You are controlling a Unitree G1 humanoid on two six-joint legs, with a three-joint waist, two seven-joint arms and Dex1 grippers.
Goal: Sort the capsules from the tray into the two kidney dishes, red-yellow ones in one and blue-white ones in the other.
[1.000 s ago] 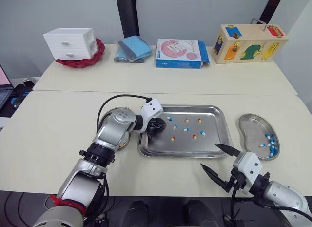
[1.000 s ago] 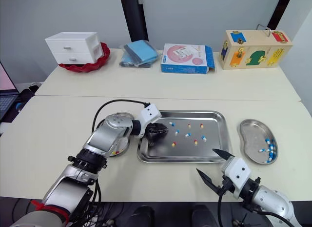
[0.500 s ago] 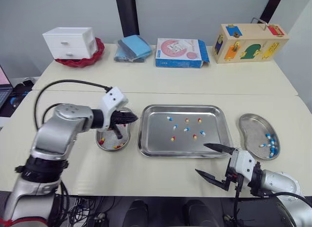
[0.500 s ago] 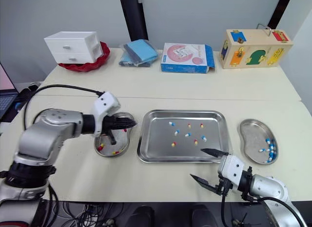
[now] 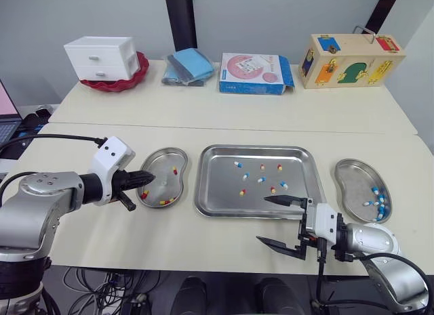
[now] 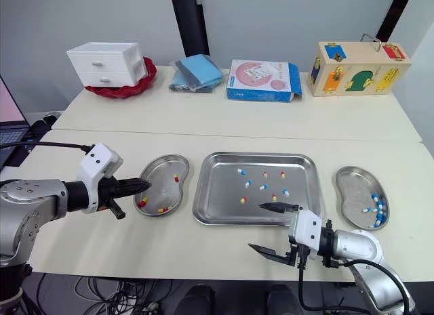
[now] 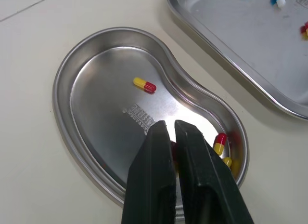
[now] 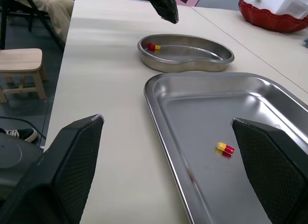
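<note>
The steel tray (image 5: 251, 150) lies mid-table and holds several loose capsules, both blue-white (image 5: 237, 164) and red-yellow (image 5: 240, 192). Left of it, the left kidney dish (image 5: 161, 156) holds red-yellow capsules (image 7: 144, 84). At the right, the other kidney dish (image 5: 347, 171) holds blue-white capsules (image 5: 376, 200). My left gripper (image 5: 149, 177) hovers over the left dish's outer end. Its fingers (image 7: 159, 151) are shut to a thin slit with nothing between them. My right gripper (image 5: 263, 220) stands wide open at the tray's near right edge, holding nothing, one finger (image 8: 72, 171) over bare table.
Along the back stand a white drawer unit (image 5: 100, 57) in a red bowl, folded blue cloths (image 5: 188, 64), a flat box (image 5: 254, 72) and a wooden toy box (image 5: 352, 59). A laptop (image 5: 7, 108) sits at the far left. A black cable (image 5: 54, 137) trails from my left arm.
My left gripper left the tray, passed over the left dish and pulled back to its outer end. One more red-yellow capsule lies in that dish. My right gripper crept left along the tray's front.
</note>
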